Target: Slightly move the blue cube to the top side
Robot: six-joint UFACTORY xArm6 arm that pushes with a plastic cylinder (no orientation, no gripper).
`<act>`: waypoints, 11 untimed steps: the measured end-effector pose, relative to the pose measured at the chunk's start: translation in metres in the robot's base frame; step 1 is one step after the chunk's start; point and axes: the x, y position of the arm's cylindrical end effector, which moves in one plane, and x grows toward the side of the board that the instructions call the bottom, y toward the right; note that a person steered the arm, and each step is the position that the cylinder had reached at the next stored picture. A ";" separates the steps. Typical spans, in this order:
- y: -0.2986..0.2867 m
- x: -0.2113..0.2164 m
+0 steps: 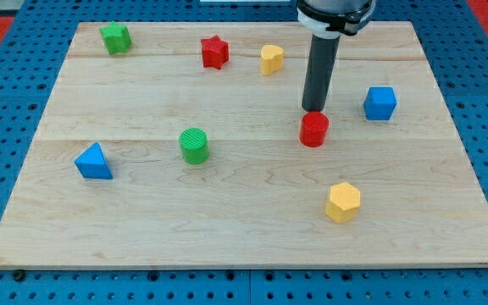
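The blue cube (380,102) sits on the wooden board (244,229) at the view's right, in the upper half. My tip (314,111) rests just behind the top of a red cylinder (314,130), to the left of the blue cube and a little lower, with a clear gap between tip and cube. The dark rod rises from the tip to the view's top edge.
A yellow heart-shaped block (271,59), a red star (214,52) and a green star (115,37) lie along the view's top. A green cylinder (194,145) and a blue triangular block (93,162) lie at the left. A yellow hexagonal block (343,202) lies at the lower right.
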 end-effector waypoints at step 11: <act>0.138 -0.020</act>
